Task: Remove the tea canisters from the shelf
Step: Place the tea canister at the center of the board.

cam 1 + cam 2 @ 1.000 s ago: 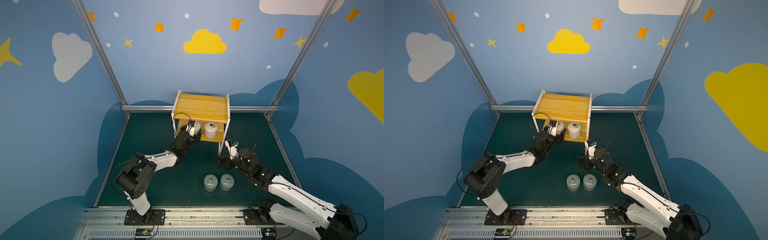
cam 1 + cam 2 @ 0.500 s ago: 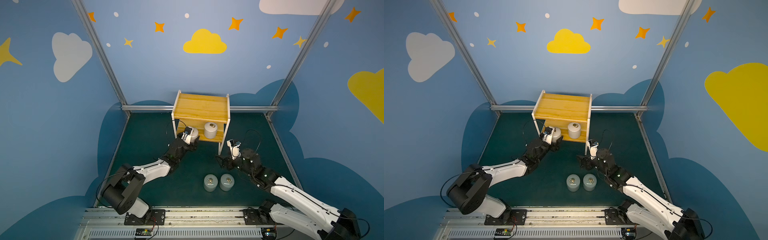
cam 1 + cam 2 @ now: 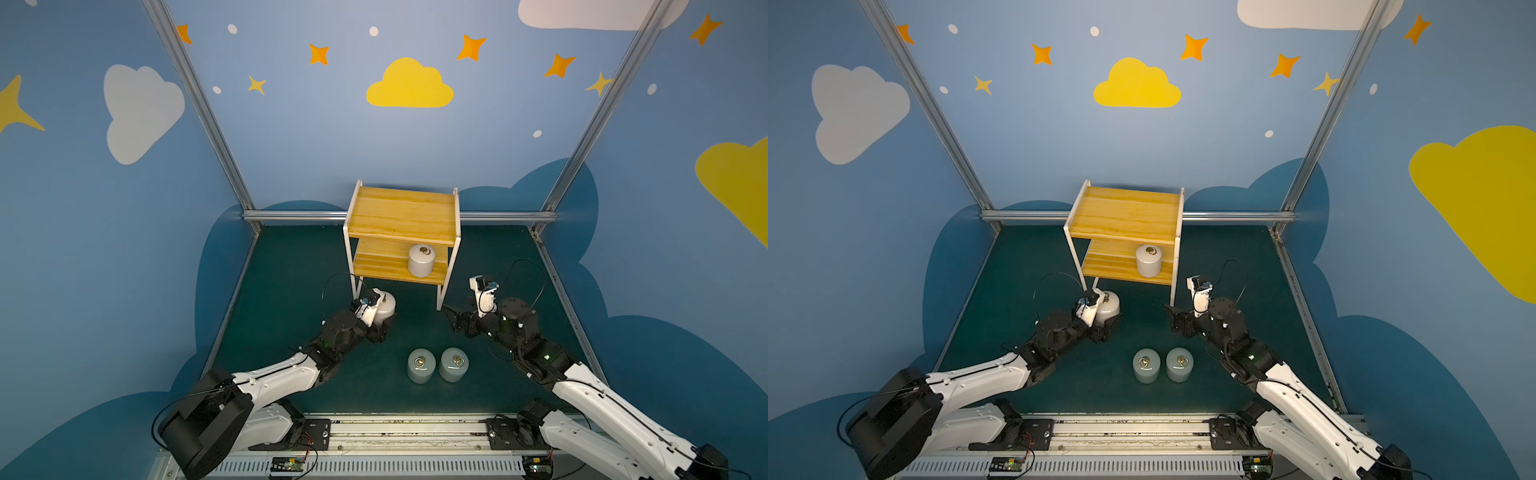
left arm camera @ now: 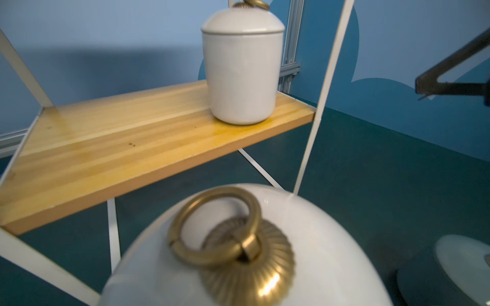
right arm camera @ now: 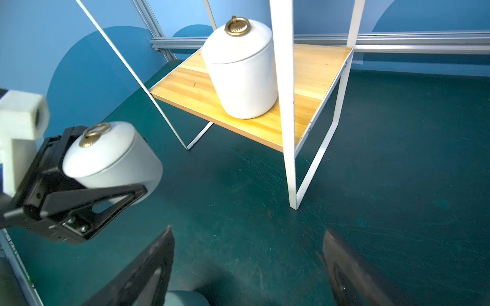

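My left gripper [image 3: 380, 326] is shut on a small off-white tea canister [image 3: 385, 305], held tilted just in front of the shelf's front left leg; its near finger [image 5: 106, 194] crosses the canister's side [image 5: 114, 159]. The brass ring pull is close up in the lower middle of the left wrist view [image 4: 220, 230]. A second off-white canister [image 3: 420, 261] stands on the lower board of the yellow shelf [image 3: 401, 212]. Two pale grey-blue canisters [image 3: 421, 365] [image 3: 454, 365] stand side by side on the floor. My right gripper [image 3: 451, 316] hangs open and empty near the shelf's front right leg, with its fingers wide apart [image 5: 248, 233].
The green floor [image 3: 291, 291] is bounded by blue walls and aluminium rails [image 3: 299, 216] behind the shelf. The shelf's thin white legs [image 3: 440, 297] stand between my two grippers. The top board carries nothing. A base rail [image 3: 395, 432] runs along the front.
My left arm has drawn back out of the shelf's lower tier with the off-white canister, which is now in front of the left leg. The right arm has shifted only slightly.
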Controlling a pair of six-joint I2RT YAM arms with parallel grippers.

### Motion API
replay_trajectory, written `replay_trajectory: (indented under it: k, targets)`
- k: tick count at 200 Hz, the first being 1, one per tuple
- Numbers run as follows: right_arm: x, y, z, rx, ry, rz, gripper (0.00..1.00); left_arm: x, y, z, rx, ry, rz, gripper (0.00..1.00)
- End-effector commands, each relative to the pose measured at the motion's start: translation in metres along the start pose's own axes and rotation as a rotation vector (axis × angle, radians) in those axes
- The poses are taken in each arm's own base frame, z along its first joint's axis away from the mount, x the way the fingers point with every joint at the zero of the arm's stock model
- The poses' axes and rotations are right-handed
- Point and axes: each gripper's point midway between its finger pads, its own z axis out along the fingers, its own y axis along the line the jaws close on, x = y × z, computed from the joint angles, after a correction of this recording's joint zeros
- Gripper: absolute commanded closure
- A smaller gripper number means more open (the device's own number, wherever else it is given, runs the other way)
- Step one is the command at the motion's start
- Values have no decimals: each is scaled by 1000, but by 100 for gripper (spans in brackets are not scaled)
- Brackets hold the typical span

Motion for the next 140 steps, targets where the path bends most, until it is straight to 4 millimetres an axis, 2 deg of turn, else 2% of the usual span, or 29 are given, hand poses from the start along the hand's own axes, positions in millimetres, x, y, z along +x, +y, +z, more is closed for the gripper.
replay_trajectory:
  k: [1,63,106,140]
  targets:
    - [3,-1,-3,-4,13,-11,11,-17,-16,-7,80,-73,-12,35]
    - [8,-7,-2,13,26,-6,11,34,-39,-17,163,36,22,35]
    - [10,-9,0,14,38,-6,11,47,-47,-20,181,43,70,35]
    - [8,-10,1,13,41,-10,11,61,-60,-24,250,72,106,35]
